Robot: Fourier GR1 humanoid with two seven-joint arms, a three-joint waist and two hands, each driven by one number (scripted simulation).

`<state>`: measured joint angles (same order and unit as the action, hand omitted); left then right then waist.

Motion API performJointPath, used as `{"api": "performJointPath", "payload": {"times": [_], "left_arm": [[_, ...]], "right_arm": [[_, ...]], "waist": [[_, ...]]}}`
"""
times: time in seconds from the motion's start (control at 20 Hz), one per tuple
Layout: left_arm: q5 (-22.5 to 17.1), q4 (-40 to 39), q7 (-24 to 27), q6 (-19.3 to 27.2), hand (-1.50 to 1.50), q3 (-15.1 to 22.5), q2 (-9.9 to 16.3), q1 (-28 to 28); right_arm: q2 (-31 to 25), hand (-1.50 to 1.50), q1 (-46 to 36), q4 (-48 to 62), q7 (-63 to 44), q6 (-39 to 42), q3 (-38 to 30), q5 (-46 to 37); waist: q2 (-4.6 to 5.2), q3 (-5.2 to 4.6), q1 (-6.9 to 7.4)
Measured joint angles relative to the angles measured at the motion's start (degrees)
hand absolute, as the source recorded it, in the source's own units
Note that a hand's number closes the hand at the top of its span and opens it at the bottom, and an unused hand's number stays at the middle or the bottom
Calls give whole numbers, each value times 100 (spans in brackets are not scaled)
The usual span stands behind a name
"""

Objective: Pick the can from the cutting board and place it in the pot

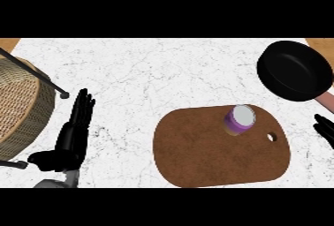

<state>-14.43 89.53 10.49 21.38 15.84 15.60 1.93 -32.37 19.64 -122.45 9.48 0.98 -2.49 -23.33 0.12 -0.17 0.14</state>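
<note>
Nothing done yet: can stands upright on cutting board, pot empty, left hand resting with straight fingers, right hand at edge, fingers indeterminate.

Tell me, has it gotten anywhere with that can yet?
Nothing looks done yet: the purple can stands upright on the brown cutting board. Neither hand holds anything; the left hand is open on the counter, and only the right hand fingers show at the edge. Left: grasp the can and carry it to the black pot.
</note>
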Motion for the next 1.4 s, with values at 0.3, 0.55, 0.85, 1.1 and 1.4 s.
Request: {"api": "performJointPath", "payload": {"times": [0.3, 0.55, 0.85, 1.1, 1.4], "left_arm": [[64, -21, -118, -161, 0, -137, -14, 63], [164, -53, -57, -249, 0, -188, -125, -7], [293, -30, -110, -401, 0, -363, -246, -41], [485, -77, -61, -521, 0, -466, -428, -137], [655, 131, -276, -661, 0, -619, -525, -170]], "right_arm": [[380, -150, -765, -99, -1462, 420, 851, -801], [644, -150, -1167, 276, -2094, 699, 1265, -1413], [1024, -150, -1525, 720, -2426, 1055, 1452, -1782], [1316, -150, -1693, 1356, -2018, 924, 1390, -2051], [1573, -150, -2055, 1827, -1908, 993, 1269, -2333]], "waist": [[-6, 10, 19], [-9, 13, 19], [-11, 17, 0], [-13, 17, -5], [-13, 18, -6]]}}
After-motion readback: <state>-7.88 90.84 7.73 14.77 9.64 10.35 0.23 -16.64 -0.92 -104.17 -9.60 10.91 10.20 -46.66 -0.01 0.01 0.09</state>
